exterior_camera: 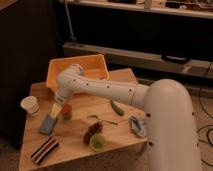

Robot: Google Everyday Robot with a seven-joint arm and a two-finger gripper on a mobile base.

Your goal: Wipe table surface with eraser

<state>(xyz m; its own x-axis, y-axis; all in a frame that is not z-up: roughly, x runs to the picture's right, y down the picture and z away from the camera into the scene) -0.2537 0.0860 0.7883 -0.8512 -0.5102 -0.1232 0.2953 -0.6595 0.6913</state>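
Eraser, a blue-grey rectangular block (pixel 48 124), lies flat on the left side of the wooden table (pixel 80 150), apparently so its broad face can rub the wood. The gripper (pixel 55 111) is over it, probably to press it; I cannot tell whether it clamps it.

Dim room; dark cabinet (pixel 22 45) left; long pale ledge (pixel 115 54) behind; speckled floor (pixel 7 150).

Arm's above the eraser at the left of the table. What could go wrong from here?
1. The gripper is over the blue-grey eraser, and a small orange-red container stands right beside it. A sideways stroke could knock it over.
2. The white paper cup stands close on the other side and looks light, so a sweep that way may tip it.
3. Grapes and a utensil lie mid-table. Wide wipes would likely drag them.
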